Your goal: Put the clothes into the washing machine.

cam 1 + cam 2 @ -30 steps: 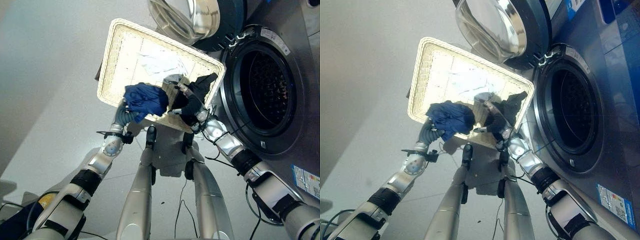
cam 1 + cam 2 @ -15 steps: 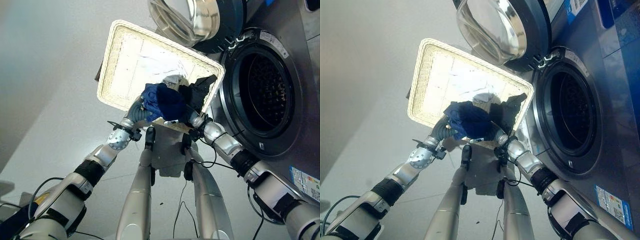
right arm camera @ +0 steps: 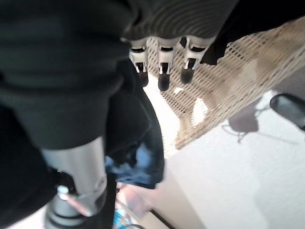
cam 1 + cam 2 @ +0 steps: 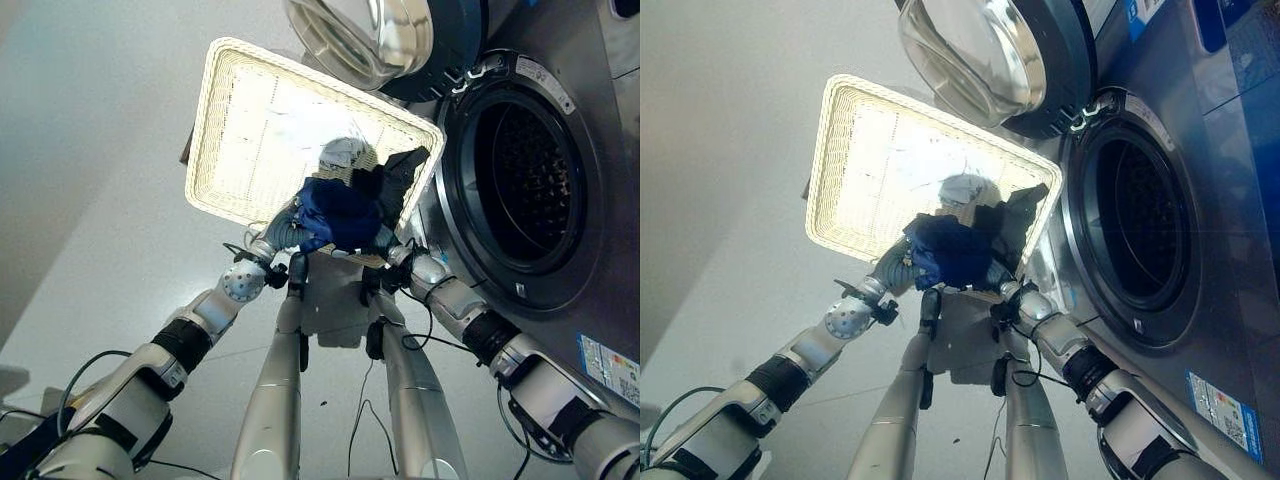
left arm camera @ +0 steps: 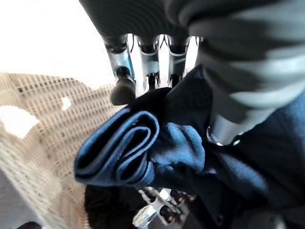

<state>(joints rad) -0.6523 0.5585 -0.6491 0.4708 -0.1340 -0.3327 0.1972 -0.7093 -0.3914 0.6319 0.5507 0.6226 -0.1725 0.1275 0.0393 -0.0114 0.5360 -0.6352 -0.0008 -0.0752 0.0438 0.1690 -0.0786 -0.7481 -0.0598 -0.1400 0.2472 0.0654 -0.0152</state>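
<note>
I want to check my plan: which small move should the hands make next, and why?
Probably carry the blue garment toward the open drum. Both the left hand and the right hand meet at it above the basket, near the machine.

Drum opening (image 4: 525,180) unobstructed (door (image 4: 375,40) swung aside).

The floor (image 4: 90,190) was smooth, pale grey and unevenly lit, and it stretched away to the left of the scene. A strong light fell from above and made one bright patch near the middle. A darker band of shade lay across the floor along the far left edge.
</note>
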